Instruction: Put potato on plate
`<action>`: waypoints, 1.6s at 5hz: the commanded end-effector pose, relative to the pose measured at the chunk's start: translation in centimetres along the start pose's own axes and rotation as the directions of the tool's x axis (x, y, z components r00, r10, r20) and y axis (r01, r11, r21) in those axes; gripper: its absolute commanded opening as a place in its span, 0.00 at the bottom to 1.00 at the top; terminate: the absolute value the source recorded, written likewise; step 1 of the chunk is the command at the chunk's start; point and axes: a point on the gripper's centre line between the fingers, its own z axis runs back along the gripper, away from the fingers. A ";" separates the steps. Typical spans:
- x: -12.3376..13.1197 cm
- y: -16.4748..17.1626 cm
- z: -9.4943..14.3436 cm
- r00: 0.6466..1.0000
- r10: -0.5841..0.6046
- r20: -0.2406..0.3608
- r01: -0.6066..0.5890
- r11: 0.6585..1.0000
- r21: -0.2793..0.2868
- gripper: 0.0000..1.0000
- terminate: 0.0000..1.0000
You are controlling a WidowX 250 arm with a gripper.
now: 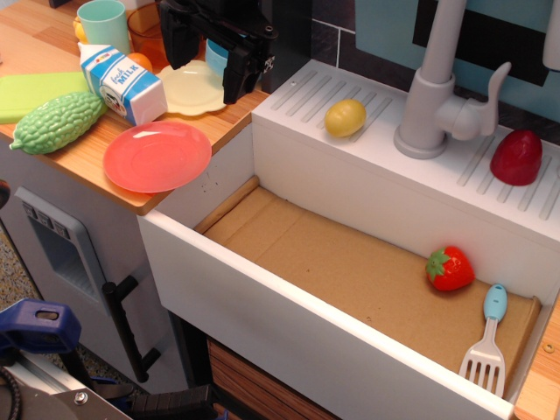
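The potato (pixel 346 117) is a small yellow-olive oval lying on the white ribbed ledge behind the sink, left of the faucet. The plate (pixel 157 156) is flat, round and salmon-pink, and sits empty on the wooden counter at the left. My black gripper (pixel 210 63) hangs at the top, over the pale yellow dish (pixel 194 89), behind the plate and to the left of the potato. Its jaws stand apart with nothing between them.
A milk carton (pixel 122 83), green gourd (pixel 57 122), green block (pixel 31 94) and teal cup (pixel 103 24) crowd the counter. The grey faucet (pixel 437 96) and a dark red toy (pixel 516 157) stand on the ledge. A strawberry (pixel 451 269) and spatula (pixel 488 341) lie in the sink (pixel 350 271).
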 end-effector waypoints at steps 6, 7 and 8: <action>11.3 -7.2 -2.1 0.945 -0.101 0.312 0.097 0.995 0.027 1.00 0.00; 12.1 -7.5 -3.0 0.943 -0.122 0.309 0.118 0.992 0.031 1.00 0.00; 12.6 -7.2 -4.4 0.943 -0.110 0.314 0.115 0.993 0.002 1.00 0.00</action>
